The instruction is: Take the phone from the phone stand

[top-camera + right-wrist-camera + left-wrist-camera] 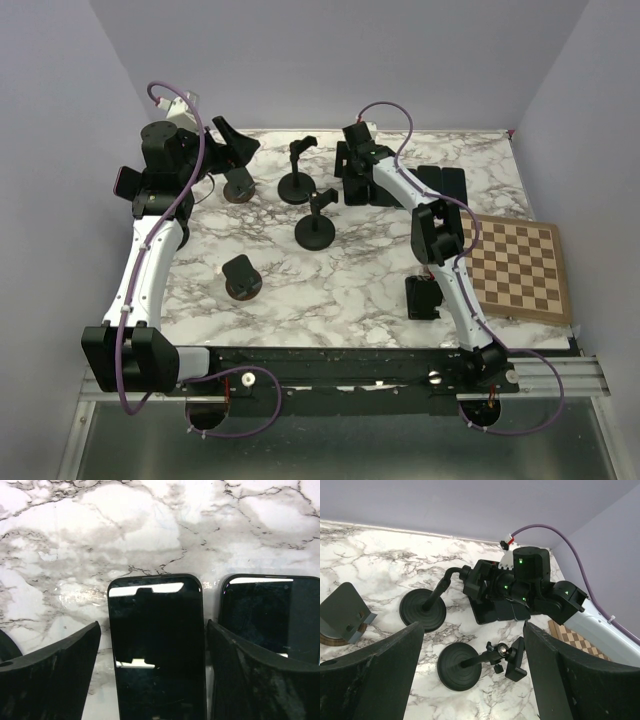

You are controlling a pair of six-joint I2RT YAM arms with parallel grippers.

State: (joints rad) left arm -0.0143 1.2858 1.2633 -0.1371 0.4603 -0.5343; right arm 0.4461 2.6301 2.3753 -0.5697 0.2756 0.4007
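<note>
A black phone (155, 645) lies flat, screen up, on the marble table between the fingers of my right gripper (154, 625). The jaws are open, with a thin gap on each side of the phone. A second phone (265, 615) lies flat just to its right. In the top view my right gripper (352, 183) points down at the back centre of the table. Two round-base phone stands (295, 185) (315, 232), both empty, stand left of it. At the back left my left gripper (235, 145) hangs open and empty, looking down on the nearer stand (462, 665).
Two wedge-shaped stands (240, 185) (242, 278) sit on the left half of the table. More dark phones (445, 185) lie at the back right. A chessboard (515, 270) is at the right edge, with a black block (422, 297) next to it.
</note>
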